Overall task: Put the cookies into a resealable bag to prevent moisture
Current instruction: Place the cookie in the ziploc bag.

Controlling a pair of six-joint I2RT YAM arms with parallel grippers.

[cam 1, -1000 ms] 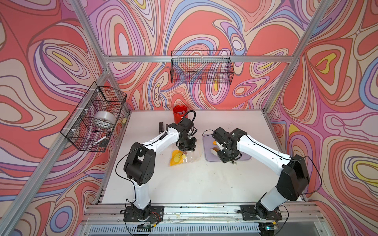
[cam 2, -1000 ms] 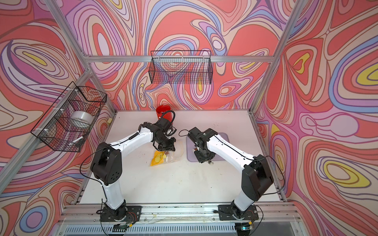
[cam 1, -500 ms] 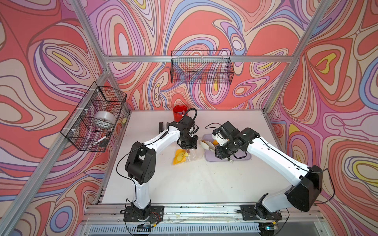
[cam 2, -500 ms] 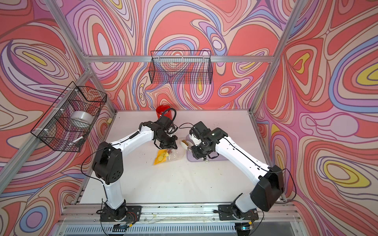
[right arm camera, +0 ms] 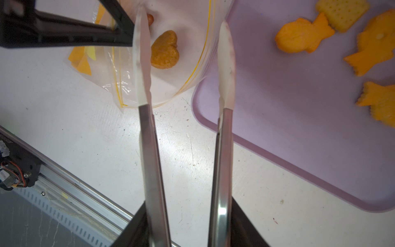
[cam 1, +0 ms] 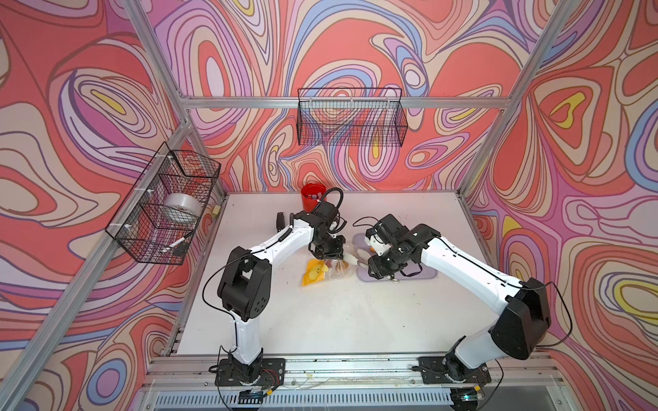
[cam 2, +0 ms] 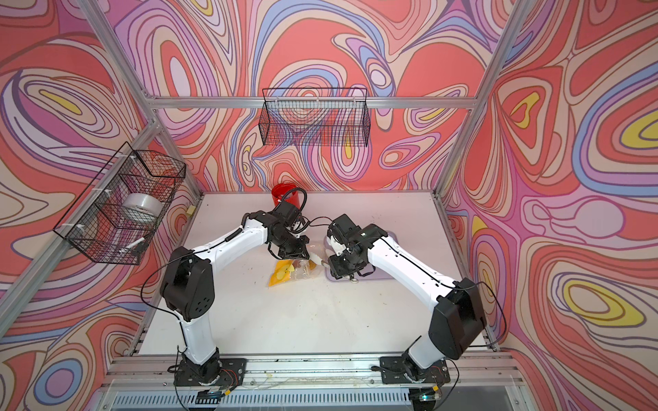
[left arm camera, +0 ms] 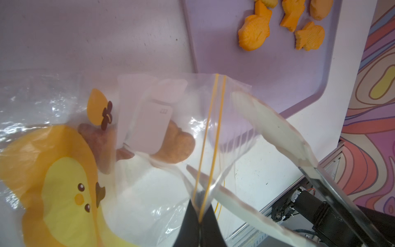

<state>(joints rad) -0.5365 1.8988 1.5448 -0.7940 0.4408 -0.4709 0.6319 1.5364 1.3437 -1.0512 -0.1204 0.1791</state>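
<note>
My left gripper pinches the resealable bag open, my right gripper is spread, so next I fetch a fish cookie.

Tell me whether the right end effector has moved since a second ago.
Yes. The right end effector has swung off the lilac tray toward the resealable bag, its tips now at the bag's mouth.

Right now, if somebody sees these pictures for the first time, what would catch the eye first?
Probably the clear plastic zip bag with a yellow cartoon chick, its mouth pinched by the left gripper and a brown heart-shaped cookie already inside. Next, the orange fish-shaped cookies on the flat lilac tray beside the bag. The right gripper's long white-tipped tongs stand apart at the bag's mouth, holding nothing.
</note>
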